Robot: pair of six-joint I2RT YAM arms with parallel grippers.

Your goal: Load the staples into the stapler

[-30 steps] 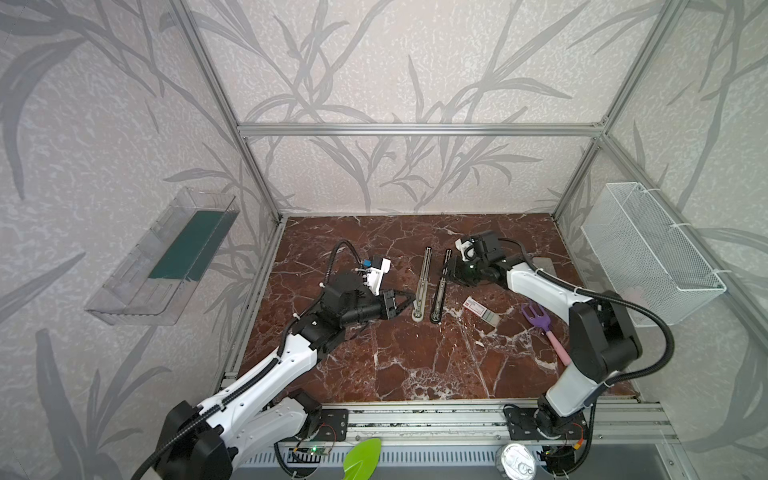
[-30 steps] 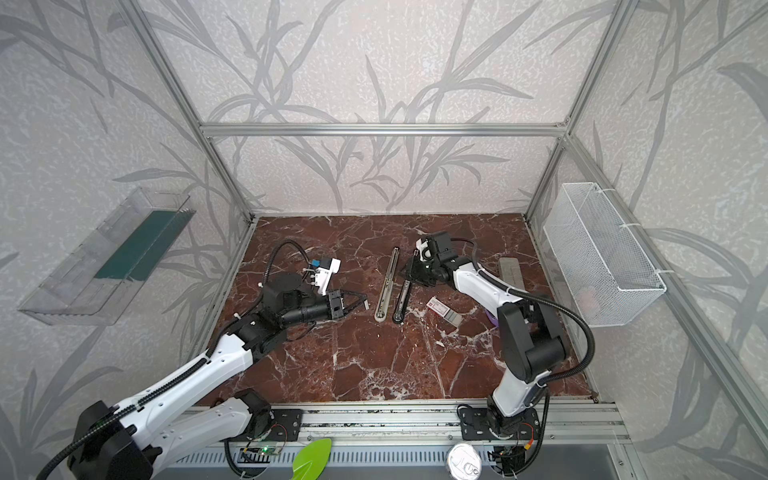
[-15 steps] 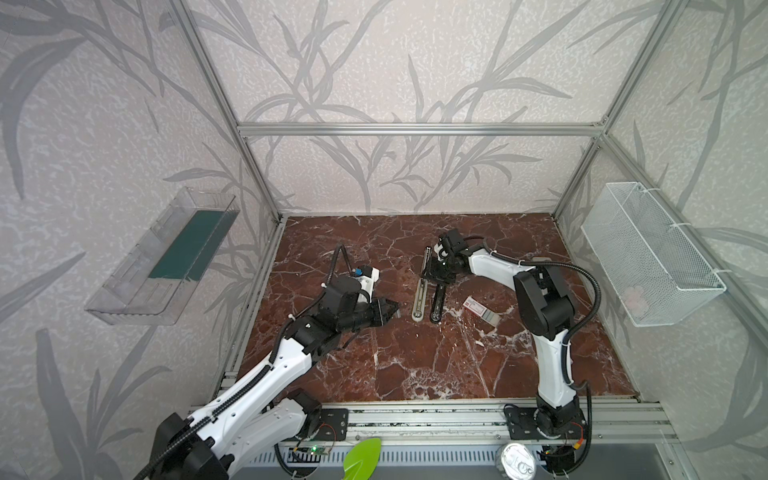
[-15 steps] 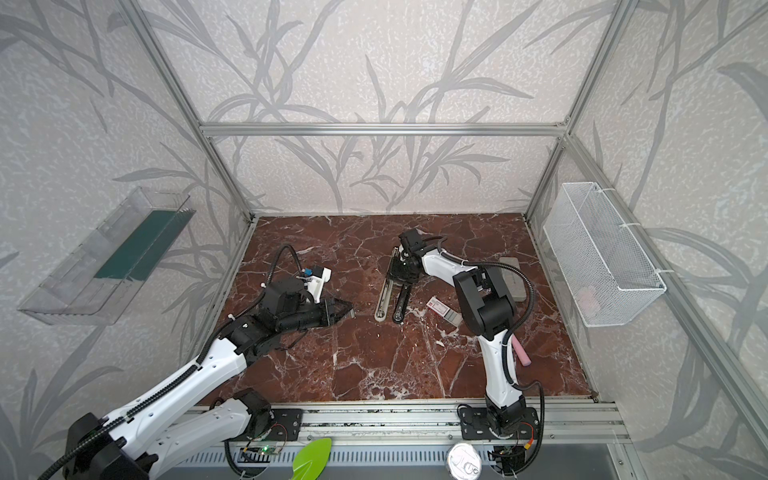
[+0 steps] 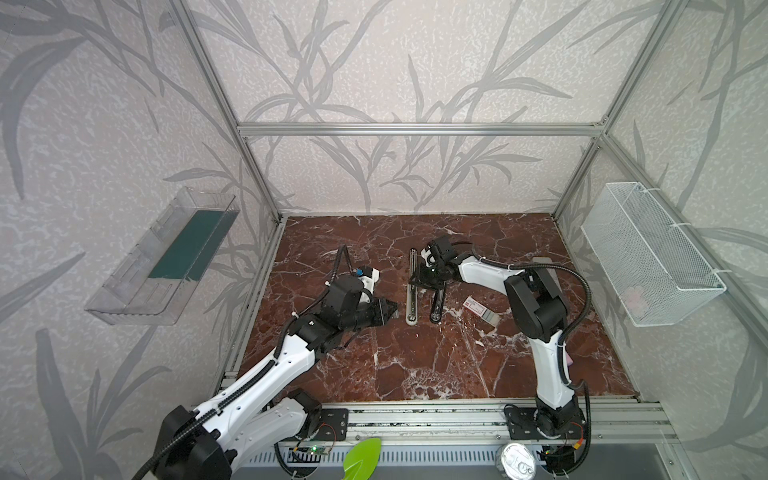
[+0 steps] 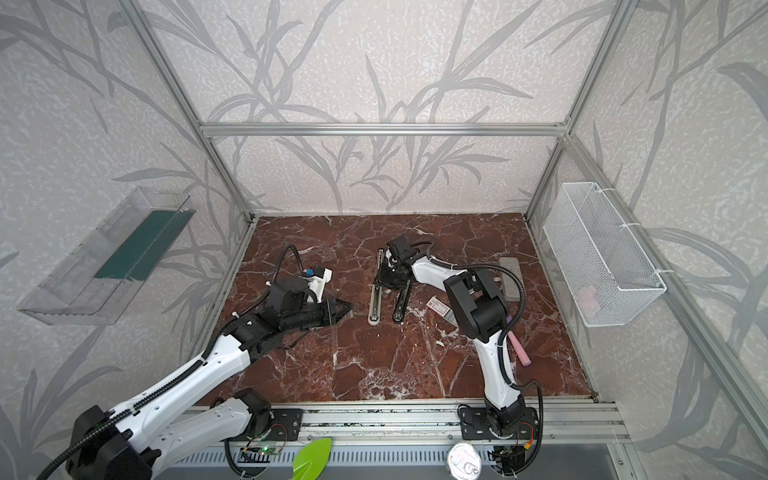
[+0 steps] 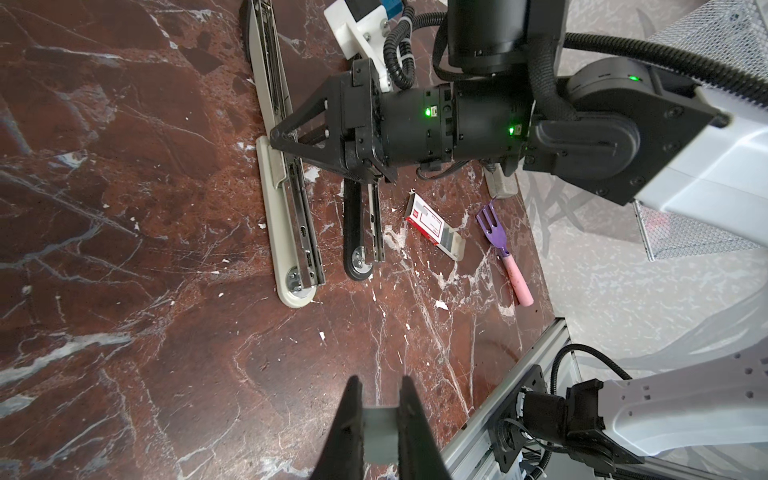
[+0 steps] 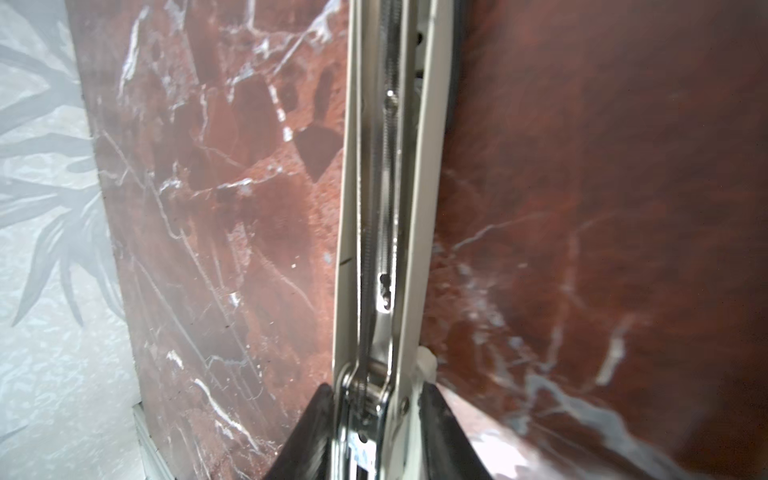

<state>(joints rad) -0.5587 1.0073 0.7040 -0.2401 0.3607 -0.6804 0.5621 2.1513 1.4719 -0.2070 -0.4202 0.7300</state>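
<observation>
Walls (image 5: 415, 62): pale wallpaper w/ grey leaf print, back & both sides. Alu frame (image 5: 415, 129) runs across the back & up the corners. Worktop (image 5: 415, 365): red-brown marble look, white veins. Clear plastic tray (image 5: 137, 299) on left-hand wall, dark green liner inside. White wire basket (image 5: 648, 257) on right-hand wall. Alu rail (image 5: 415, 417) along front edge. Light even, soft, no hard shadows.

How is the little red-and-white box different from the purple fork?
The small white-and-red cardboard box is short and blocky; the purple plastic fork with the pink handle is long and thin. The box is slid partly open, showing grey inside; the fork is one solid piece. Both lie flat on the red marble tabletop.
</observation>
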